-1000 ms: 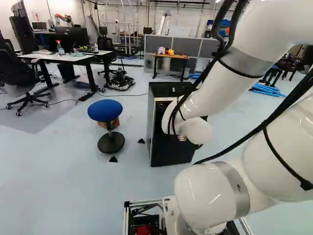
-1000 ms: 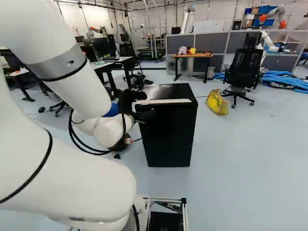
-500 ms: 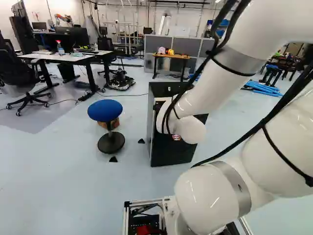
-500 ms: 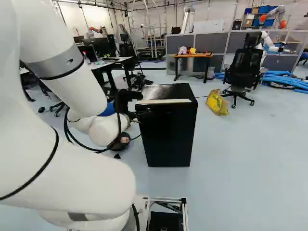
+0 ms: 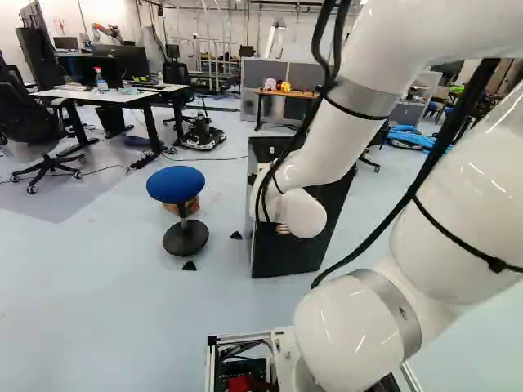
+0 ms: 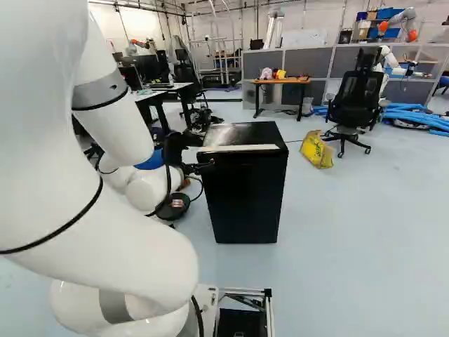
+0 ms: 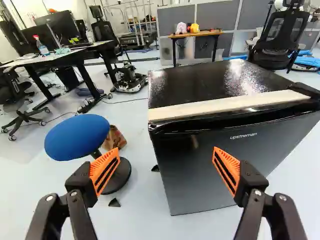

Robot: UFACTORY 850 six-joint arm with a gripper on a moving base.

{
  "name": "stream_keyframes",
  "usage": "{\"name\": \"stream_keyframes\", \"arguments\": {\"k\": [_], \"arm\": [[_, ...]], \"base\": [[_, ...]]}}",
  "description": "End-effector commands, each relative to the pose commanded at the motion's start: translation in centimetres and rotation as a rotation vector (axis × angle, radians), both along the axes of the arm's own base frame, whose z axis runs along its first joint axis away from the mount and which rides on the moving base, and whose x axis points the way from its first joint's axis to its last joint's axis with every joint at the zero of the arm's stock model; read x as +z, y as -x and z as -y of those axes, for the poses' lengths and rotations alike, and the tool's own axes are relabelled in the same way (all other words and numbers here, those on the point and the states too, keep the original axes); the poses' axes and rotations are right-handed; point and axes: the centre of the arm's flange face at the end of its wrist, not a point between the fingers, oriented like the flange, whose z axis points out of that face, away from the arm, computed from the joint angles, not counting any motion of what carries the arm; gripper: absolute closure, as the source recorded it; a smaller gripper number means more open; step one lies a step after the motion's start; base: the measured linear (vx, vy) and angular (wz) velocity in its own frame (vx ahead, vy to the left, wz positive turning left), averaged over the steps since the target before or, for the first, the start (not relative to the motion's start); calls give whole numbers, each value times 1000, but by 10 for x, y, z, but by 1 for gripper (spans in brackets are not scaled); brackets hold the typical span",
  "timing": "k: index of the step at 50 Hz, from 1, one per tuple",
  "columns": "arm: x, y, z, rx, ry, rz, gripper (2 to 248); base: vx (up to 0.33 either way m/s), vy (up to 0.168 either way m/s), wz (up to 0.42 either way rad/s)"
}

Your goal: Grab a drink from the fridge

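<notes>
Jaws released, spread; fridge (image 7: 210, 82) upright ahead, edge of door (image 7: 200, 175) nearest stool (image 7: 77, 137) facing gap between them; drink hidden, perhaps inside.

Black fridge (image 6: 242, 193) upright on the floor (image 6: 358, 260), white arm (image 6: 119, 246) left of the fridge, yellow bag (image 6: 317, 150) right of it and farther back, black chair (image 6: 354, 105) beyond on that side, table (image 6: 280, 81) well behind the fridge
</notes>
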Motion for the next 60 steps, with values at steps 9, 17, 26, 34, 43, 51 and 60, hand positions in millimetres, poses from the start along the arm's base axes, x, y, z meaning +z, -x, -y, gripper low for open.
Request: {"name": "stream_keyframes", "arguments": {"k": [9, 17, 26, 34, 43, 51, 60], "arm": [[-6, -7, -8, -13, 1, 1, 3], [-11, -11, -13, -26, 4, 5, 3], [-17, -14, -17, -44, 10, 14, 3], [-21, -16, -19, -61, 18, 29, 3], [-26, -18, -22, -81, 29, 48, 3], [-31, -21, -25, -99, 40, 65, 3], [-37, -27, -29, -117, 53, 83, 3]], "base": [[0, 0, 0], [0, 0, 0], [0, 0, 0], [0, 0, 0], [0, 0, 0], [0, 0, 0], [0, 0, 0]]}}
